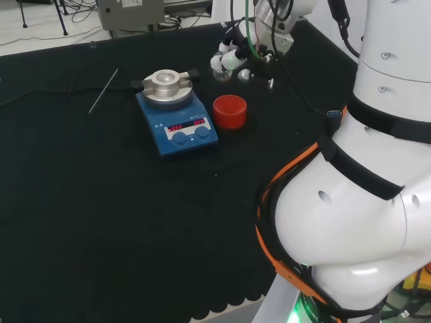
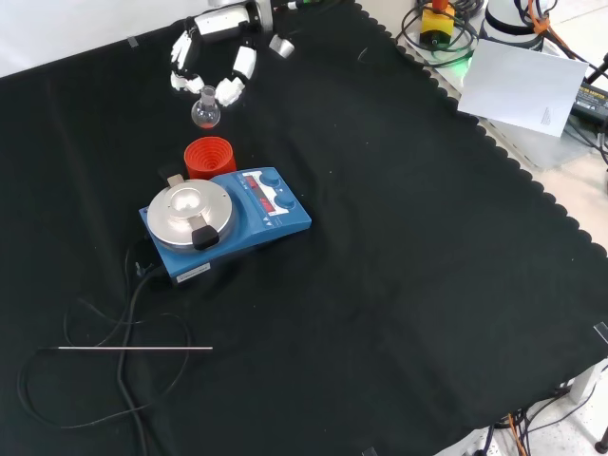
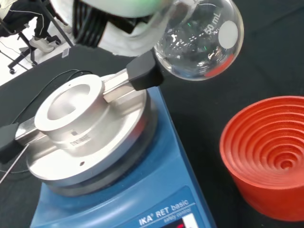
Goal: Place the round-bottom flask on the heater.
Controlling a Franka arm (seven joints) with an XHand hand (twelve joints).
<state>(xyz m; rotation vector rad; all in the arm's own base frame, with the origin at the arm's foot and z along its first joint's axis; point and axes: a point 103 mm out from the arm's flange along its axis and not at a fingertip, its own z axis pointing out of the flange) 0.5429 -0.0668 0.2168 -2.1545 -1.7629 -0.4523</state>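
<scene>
The hand [image 2: 211, 68] has its fingers curled around the neck of the round-bottom flask [image 2: 205, 113], held above the red ribbed stand [image 2: 209, 156], beside the blue heater [image 2: 228, 220].

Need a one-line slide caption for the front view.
Hand holds the flask above the red stand, heater in front.

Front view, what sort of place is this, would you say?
Most likely a lab bench set up for robot trials: a blue heater with a metal bowl top, a small glass flask in the robot's hand, and a red ribbed stand.
</scene>
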